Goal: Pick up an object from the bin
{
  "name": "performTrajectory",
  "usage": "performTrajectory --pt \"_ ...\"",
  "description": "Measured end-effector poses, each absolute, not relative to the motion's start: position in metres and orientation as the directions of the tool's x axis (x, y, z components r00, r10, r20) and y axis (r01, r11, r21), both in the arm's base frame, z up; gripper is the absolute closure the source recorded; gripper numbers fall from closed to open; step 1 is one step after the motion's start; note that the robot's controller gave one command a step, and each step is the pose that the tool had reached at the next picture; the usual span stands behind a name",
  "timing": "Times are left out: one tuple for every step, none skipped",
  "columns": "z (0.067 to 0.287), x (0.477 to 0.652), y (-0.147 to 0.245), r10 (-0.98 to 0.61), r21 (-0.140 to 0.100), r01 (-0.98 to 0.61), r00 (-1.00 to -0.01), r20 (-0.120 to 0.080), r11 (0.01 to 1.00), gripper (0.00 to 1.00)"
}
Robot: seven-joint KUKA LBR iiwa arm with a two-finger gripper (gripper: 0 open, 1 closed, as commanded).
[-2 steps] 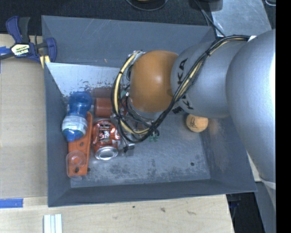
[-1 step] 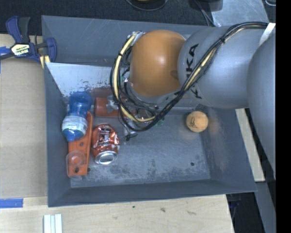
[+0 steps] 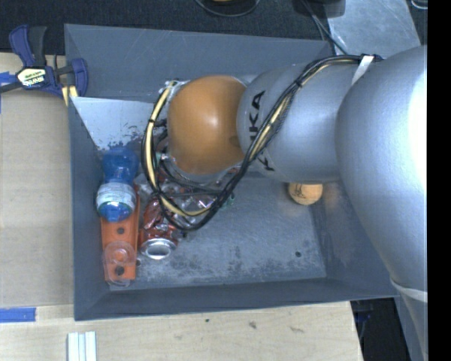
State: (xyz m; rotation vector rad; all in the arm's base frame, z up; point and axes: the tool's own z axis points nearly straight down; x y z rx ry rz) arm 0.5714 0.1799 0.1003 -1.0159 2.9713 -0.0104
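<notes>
The big silver arm [image 3: 316, 126] reaches low into the grey metal bin [image 3: 210, 292], and its round orange cover [image 3: 203, 122] sits right on top of the gripper [image 3: 182, 199], at about 12 o'clock from the middle of the bin. Just under it, at 8 o'clock, lies a crushed red and silver metal can [image 3: 158, 235]. That is the thing nearest the gripper. Beside the can, along the 9 o'clock wall, lie a clear blue plastic bottle [image 3: 117, 183] and a solid orange bar with holes. These three things are packed close together, so I think a grab could catch two at once, or push the can against the bar and let it slip away. The can is bent and shiny, so it may slide out. The loose black and yellow cables [image 3: 154, 138] hang low and could snag on the pile. A small round tan ball [image 3: 307, 194] sits well apart at 3 o'clock. I cannot tell how wide the jaws are, or if they hold anything.
</notes>
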Motion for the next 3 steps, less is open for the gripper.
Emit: performTrajectory --pt "0.072 0.577 0.169 -0.769 -0.019 -0.768 -0.64 -0.011 0.64 0.0" --pt "0.07 0.567 0.18 -0.801 -0.011 -0.801 -0.598 0.01 0.598 1.0" --pt "0.07 0.567 0.18 -0.801 -0.011 -0.801 -0.598 0.01 0.598 1.0"
